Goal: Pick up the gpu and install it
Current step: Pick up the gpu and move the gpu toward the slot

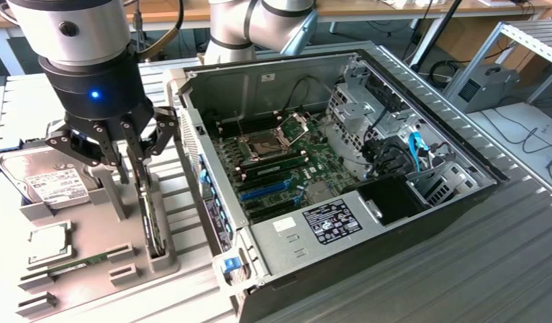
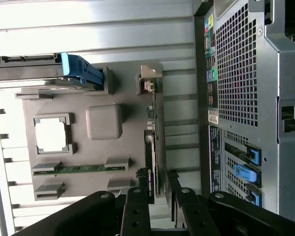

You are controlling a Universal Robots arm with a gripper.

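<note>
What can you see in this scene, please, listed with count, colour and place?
gpu: one, green and black, on edge in the parts holder
hard drive: one, silver with white label, at the holder's end
processor chip: one, silver, flat in a holder recess
RAM stick: one, green, in holder slots
parts holder: one, grey, on the table beside the case
computer case: one, black and silver, lying open
motherboard: one, green, inside the case
table: one, silver, slatted
arm: one, silver-grey, behind the case
gripper: one, black, at the gpu's top edge
</note>
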